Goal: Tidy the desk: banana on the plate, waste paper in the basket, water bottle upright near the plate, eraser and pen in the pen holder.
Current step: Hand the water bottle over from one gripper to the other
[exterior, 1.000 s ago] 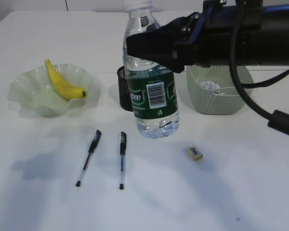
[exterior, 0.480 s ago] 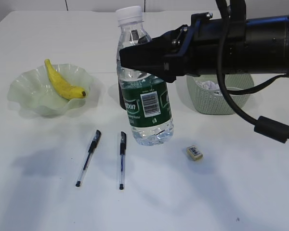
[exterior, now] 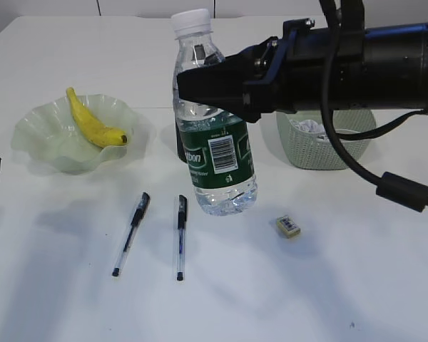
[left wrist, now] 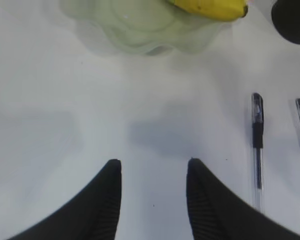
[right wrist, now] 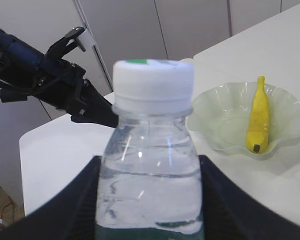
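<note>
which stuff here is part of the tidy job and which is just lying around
Part of the job: banana, plate, water bottle, two pens, eraser, pen holder, basket, waste paper.
Just lying about: nothing visible.

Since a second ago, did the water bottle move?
Yes. The water bottle, gripped by the right gripper, went down and slightly left: its cap now shows fully and its base sits nearer the pens, judged against the still eraser.
</note>
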Controlling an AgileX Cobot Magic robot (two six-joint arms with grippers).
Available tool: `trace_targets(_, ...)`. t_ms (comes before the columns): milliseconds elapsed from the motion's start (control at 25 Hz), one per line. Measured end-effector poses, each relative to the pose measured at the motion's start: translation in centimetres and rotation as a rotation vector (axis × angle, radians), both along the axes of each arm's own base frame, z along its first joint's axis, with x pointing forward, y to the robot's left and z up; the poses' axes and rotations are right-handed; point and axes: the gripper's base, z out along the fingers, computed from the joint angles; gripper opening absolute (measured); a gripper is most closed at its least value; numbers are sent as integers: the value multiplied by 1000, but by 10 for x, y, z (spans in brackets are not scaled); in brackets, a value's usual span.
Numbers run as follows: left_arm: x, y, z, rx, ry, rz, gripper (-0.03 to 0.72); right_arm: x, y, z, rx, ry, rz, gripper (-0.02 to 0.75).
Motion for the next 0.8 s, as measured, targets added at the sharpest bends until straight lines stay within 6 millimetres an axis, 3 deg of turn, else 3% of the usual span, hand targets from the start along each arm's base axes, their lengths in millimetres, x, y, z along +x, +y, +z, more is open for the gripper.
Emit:
trace_targets(400,-2,2,-19,37,-193,14,299,0,0,0,-16,-35,7,377)
trace_targets(800,-7,-44,-13,29,-480,-129,299,3,-1,-1,-31,-36,-24,377)
